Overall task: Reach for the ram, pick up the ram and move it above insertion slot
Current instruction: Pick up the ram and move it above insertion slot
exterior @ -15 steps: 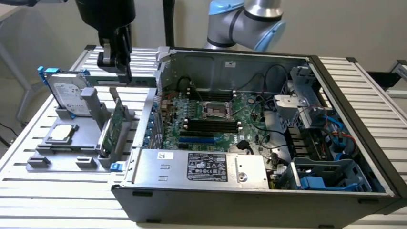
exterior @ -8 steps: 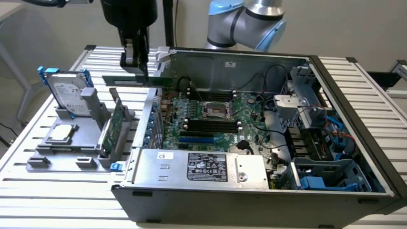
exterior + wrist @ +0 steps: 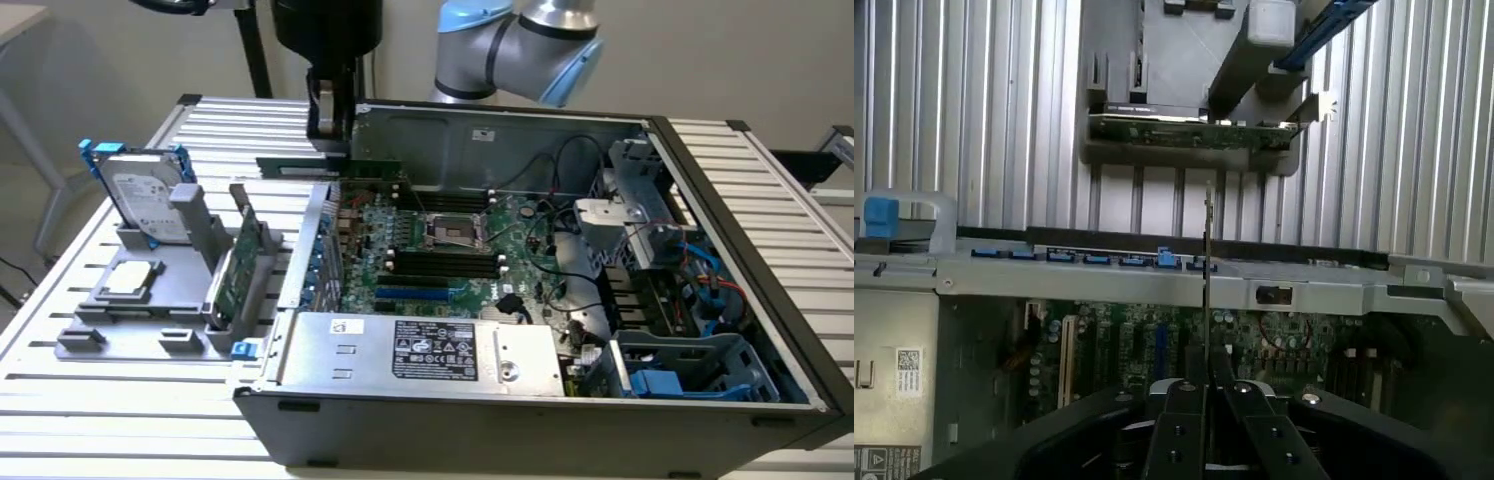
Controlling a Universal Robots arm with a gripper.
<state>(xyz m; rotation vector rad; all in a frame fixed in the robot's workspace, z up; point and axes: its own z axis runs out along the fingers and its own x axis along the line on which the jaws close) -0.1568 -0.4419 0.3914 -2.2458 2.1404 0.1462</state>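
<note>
An open computer case [image 3: 534, 400] is seen across the centre and right of the exterior view, lying on a ribbed metal table [image 3: 120, 420]. Its motherboard [image 3: 441, 250] is exposed in the middle of the frame, with black memory slots [image 3: 447, 265] just below the processor socket. A silver power supply [image 3: 420, 350] with a label is set along the case's lower edge.

At the left of the frame a grey fixture [image 3: 147, 300] is noted; a silver hard drive [image 3: 140, 200] stands upright in it, and a larger green card [image 3: 240, 270] stands on edge at the fixture's right side.

The arm descends from the top of the frame, and the gripper [image 3: 327, 145] is located at upper centre, above the case's far-left corner. The ram [image 3: 334, 163] is held between the closed fingers, level and raised clear of the motherboard, above the case's upper-left edge.

In the wrist view the ram [image 3: 1207, 270] is seen edge-on as a thin vertical line rising from the gripper [image 3: 1206, 385], clamped between the two black fingers [image 3: 1179, 420], with the motherboard [image 3: 1274, 335] beneath it.
</note>
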